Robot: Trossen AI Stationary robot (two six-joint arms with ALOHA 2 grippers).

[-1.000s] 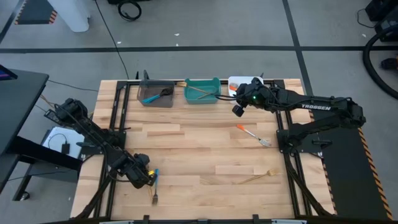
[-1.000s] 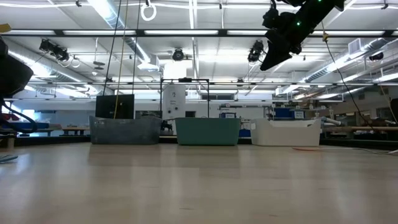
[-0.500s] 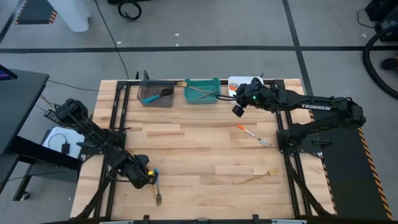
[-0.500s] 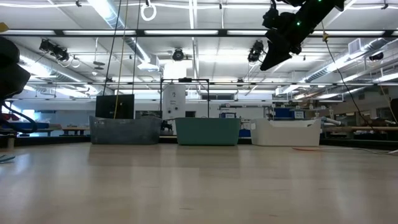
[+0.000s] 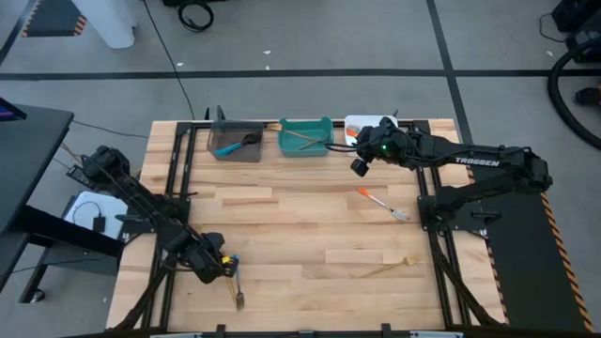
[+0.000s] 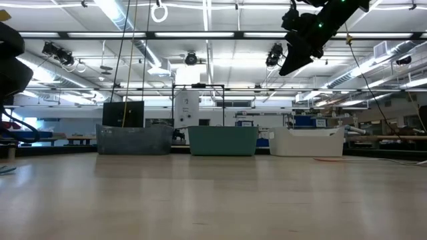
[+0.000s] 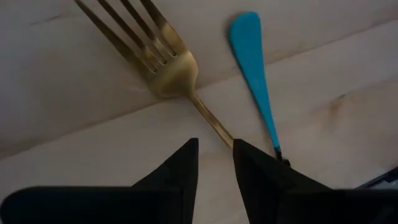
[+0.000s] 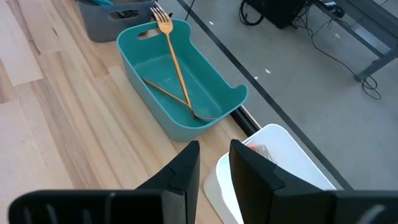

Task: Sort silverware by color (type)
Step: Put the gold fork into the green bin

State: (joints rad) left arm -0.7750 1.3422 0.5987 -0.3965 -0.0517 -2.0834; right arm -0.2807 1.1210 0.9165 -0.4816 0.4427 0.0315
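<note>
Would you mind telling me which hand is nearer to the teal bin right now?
The right hand: it hangs raised just beside the teal bin, between it and the white bin. The left hand is far off at the table's near edge, over a gold fork.

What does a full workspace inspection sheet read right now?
Surface: wooden table.
Job's things: gold fork beside blue-handled utensil near left hand; orange-handled utensil and gold utensil loose; gold pieces in teal bin; blue pieces in gray bin.
Clutter: nothing seen.
Grippers: left hand low over gold fork's handle, gripping nothing; right hand raised beside white bin.
Cables: black cable on floor.
Surroundings: workshop room.
</note>
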